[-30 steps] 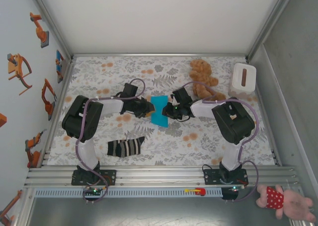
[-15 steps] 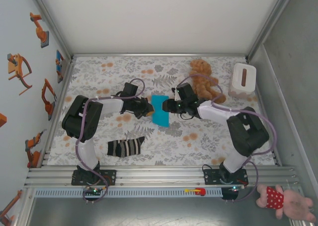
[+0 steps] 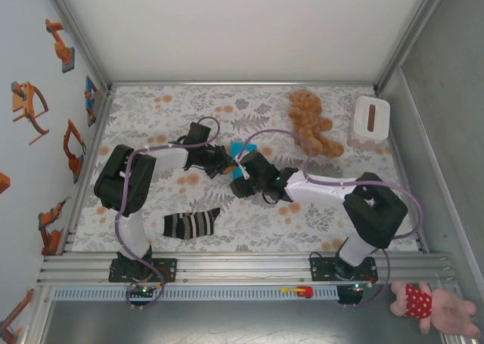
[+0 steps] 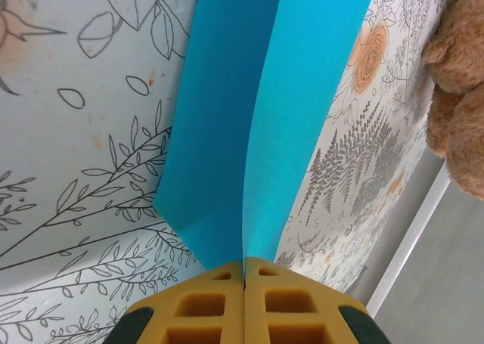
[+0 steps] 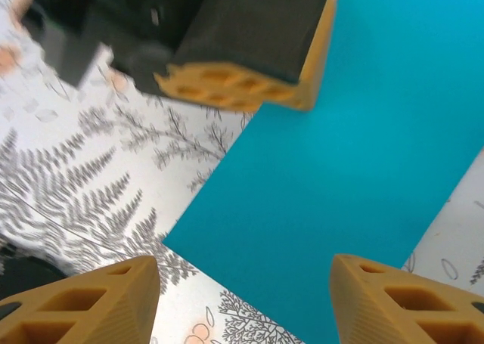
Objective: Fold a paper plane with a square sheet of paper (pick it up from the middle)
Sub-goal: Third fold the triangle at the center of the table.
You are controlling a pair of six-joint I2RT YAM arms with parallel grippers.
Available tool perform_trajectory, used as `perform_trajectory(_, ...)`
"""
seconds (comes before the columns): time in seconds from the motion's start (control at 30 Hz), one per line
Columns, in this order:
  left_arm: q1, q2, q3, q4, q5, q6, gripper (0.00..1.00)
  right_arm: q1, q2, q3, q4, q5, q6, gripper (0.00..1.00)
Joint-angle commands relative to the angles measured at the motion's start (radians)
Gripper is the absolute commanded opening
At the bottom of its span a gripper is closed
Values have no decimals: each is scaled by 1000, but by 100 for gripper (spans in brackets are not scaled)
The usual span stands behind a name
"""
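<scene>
The left claw (image 4: 243, 277) is pinched fully closed on the creased end of the folded turquoise sheet of paper (image 4: 257, 102), which reaches out from its tips above the middle of the floral tabletop (image 4: 68, 155). The right claw (image 5: 243, 283) has its fingers spread apart and grips nothing, with the sheet lying just beyond and between them.

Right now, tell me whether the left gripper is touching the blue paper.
Touching. In the left wrist view the left gripper is shut, and the folded blue paper runs straight into its closed tip, pinched there.
</scene>
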Motion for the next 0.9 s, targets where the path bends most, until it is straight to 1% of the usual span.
perform_trajectory(0.0,0,6,22,-30,0,-10,6,15,50,27,-10,86,-55,63)
perform_trajectory(0.07,-1,5,21,-28,0,-12,6,15,71,25,11,102,-59,65)
perform_trajectory(0.2,-1,4,21,-33,-2,-13,6,15,102,53,-3,175,-71,65)
perform_trajectory(0.3,-2,6,21,-34,0,-13,7,14,75,51,8,212,-79,63)
perform_trajectory(0.43,-1,11,23,-32,0,-13,7,15,38,43,26,206,-93,60)
perform_trajectory(0.63,-2,17,23,-32,-1,-12,7,15,28,44,32,185,-108,49)
perform_trajectory(0.7,-1,18,21,-30,1,-12,7,15,31,48,33,166,-114,43)
perform_trajectory(0.8,-3,17,20,-30,1,-11,7,15,34,47,40,130,-131,39)
perform_trajectory(0.87,-3,14,19,-30,2,-12,7,14,37,46,42,116,-137,34)
